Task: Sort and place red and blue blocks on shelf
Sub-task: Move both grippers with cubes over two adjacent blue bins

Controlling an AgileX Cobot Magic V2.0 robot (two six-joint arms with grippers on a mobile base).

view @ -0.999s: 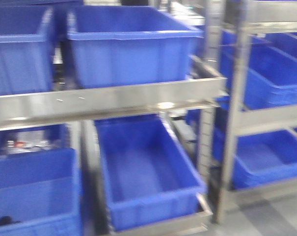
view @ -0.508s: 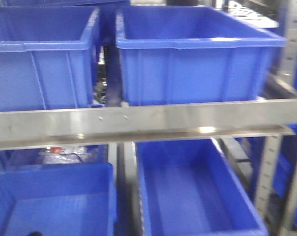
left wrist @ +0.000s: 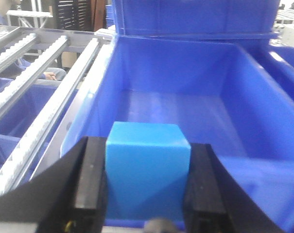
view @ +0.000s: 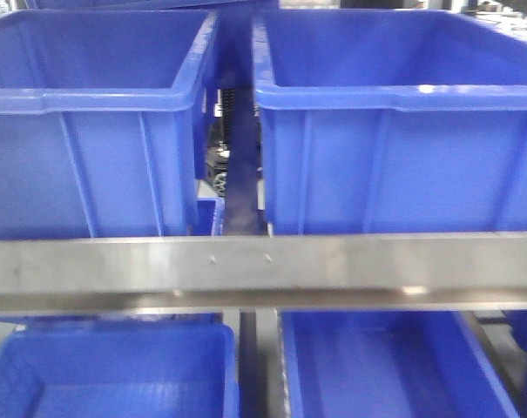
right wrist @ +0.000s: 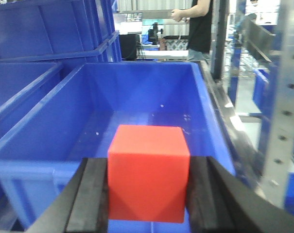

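Note:
My left gripper is shut on the blue block, a plain light-blue cube, held in front of a large blue bin. My right gripper is shut on the red block, held in front of another large blue bin. The shelf shows in the front view as a brushed-steel front rail with two small screws, carrying two blue bins above it. Neither gripper nor block shows in the front view. Roller tracks of the shelf lie left of the left bin.
Two more blue bins sit on the lower level under the rail. A perforated steel upright stands right of the right bin. A person stands in the far background. Stacked blue bins rise at back left.
The front view has shifted left and closer: the rail and the two upper bins now fill the frame, and the neighbouring rack on the right has left the view.

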